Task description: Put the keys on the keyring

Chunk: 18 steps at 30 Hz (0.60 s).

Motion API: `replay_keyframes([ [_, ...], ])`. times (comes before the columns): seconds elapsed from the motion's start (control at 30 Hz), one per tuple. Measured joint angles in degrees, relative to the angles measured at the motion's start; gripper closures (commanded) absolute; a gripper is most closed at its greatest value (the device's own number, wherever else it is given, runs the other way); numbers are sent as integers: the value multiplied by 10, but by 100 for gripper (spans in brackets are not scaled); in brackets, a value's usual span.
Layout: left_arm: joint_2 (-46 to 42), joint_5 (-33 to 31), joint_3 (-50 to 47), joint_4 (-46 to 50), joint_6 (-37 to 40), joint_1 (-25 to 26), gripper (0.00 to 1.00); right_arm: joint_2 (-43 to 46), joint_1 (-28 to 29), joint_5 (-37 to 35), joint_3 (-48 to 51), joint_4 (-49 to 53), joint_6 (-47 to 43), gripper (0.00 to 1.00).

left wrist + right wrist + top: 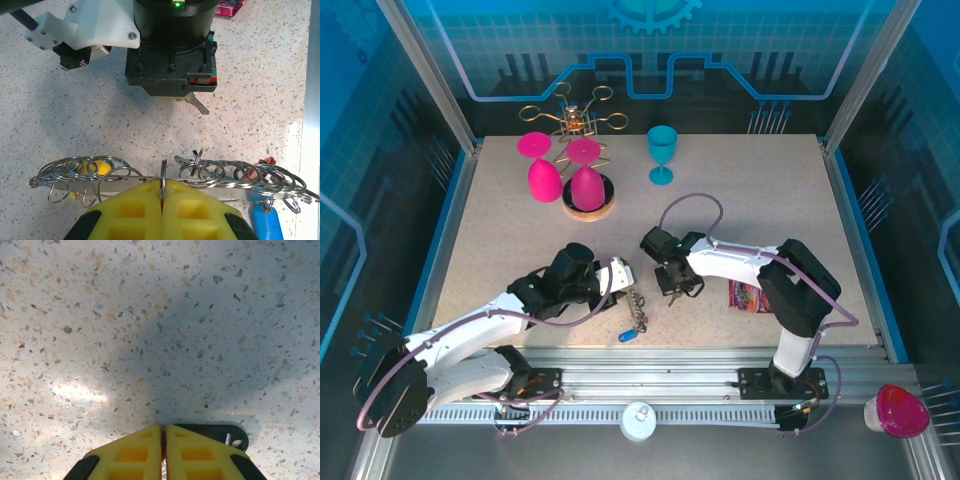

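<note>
My left end effector (162, 184) was fully closed, its yellow fingers pinching the keyring (220, 181) at the middle of its strip. The fringe of silvery rings (65, 170) spread to either side. The keyring sat low over the table (150, 315), near its near edge and between my two arms. A blue-headed key (267, 225) showed at the right end of the strip, a red-headed key (265, 161) just beyond it, and a yellow-headed key (98, 167) towards the left.

My right end effector (163, 432) hung just right of the keyring. Its fingers were drawn together to a thin slit, apparently clamped on a black-headed key (220, 432). The key's head stuck out on the right, and its metal blade poked out underneath in the left wrist view.

I judged the step in hand to be carrying this key to the keyring. The next move called for bringing the hole in its head to one free ring on the near side. It would have to meet that ring's split end squarely while my left end effector held the strip firm. The rings were crowded and overlapping, so I needed to single one out.
</note>
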<state>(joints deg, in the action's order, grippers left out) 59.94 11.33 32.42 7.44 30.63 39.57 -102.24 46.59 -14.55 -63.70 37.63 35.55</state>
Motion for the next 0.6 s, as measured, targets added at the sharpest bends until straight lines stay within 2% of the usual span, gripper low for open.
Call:
replay_keyframes([
  [0.23,0,0,0,0,0,0,100,0,0,0,0,1,0,86],
  [0.6,0,0,0,0,10,0,100,-2,0,0,0,5,0,87],
])
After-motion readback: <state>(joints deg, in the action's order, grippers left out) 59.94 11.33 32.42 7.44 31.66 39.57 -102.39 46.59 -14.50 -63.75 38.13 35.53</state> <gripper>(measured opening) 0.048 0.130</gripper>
